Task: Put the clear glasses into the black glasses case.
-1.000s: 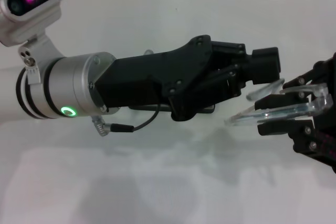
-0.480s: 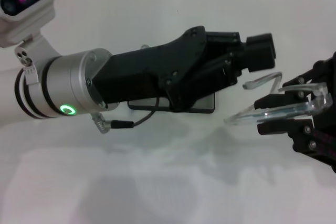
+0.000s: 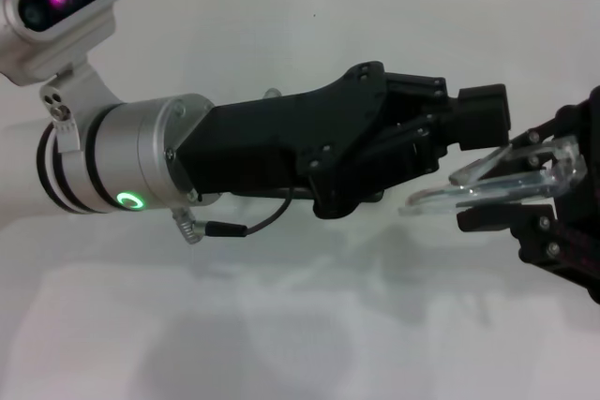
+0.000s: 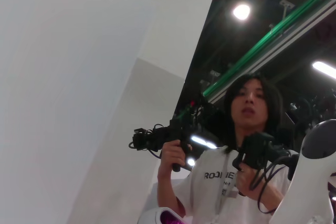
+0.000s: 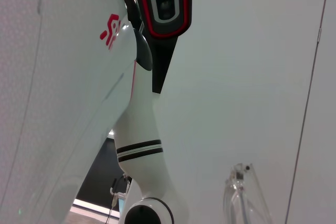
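Observation:
In the head view my right gripper [image 3: 525,186] sits at the right edge, shut on the clear glasses [image 3: 487,192]. It holds them flat above the table, with the temple arms pointing left. One clear temple arm [image 3: 480,166] angles up toward the tip of my left gripper [image 3: 476,121]. That gripper reaches in from the left and ends just above and beside the temple; I cannot tell whether they touch. The black glasses case is hidden under the left arm. An edge of the clear glasses [image 5: 244,195] shows in the right wrist view.
The white table [image 3: 281,325] spreads out in front of and behind both arms. A grey cable [image 3: 244,227] hangs under the left wrist. The left wrist view shows a person holding controllers [image 4: 184,142]. The right wrist view shows the robot's body [image 5: 142,145].
The left arm drew back and left half a second ago, uncovering the black case. It has now come back to the right and covers it. The glasses sit slightly higher.

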### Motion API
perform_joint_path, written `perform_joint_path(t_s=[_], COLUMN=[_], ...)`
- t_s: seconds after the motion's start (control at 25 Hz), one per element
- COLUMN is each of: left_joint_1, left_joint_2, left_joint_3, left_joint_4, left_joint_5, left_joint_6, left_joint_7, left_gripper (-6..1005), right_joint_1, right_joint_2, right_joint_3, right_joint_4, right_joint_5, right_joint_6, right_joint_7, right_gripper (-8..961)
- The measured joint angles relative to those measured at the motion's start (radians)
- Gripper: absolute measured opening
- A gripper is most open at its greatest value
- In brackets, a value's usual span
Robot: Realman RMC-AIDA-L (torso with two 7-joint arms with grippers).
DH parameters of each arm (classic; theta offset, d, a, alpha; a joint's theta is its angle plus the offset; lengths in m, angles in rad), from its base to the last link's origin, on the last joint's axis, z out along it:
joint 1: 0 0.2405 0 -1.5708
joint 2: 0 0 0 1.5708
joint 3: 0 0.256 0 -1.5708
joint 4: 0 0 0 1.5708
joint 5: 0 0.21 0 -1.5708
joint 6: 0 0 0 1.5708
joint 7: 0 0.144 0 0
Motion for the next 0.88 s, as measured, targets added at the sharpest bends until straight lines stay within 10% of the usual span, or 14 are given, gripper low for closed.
perform_joint_path(t_s=[0.48, 0.68, 0.88], left_joint_1=[0.069, 0.161, 0.249], left_joint_2=[0.039, 0.105, 0.092], left_joint_3=[-0.180, -0.411, -0.561], left_joint_4=[-0.021, 0.089, 0.193], left_joint_5=[0.049, 0.220, 0.308], left_joint_6=[-0.005, -0.023, -0.043], left_joint_7=[0.107, 0.061, 0.050], left_gripper=[85, 82, 79], right_joint_1=[-0.009, -0.030, -0.034], right_joint_2=[-0.003, -0.001, -0.001], right_joint_3=[-0.007, -0.013, -0.103], right_joint_4=[-0.023, -0.232, -0.529], right_joint_5=[-0.052, -0.282, -0.588], right_joint_6=[0.009, 0.135, 0.339], right_joint_7=[0.058, 0.337, 0.647], right_gripper=[116, 115, 115])
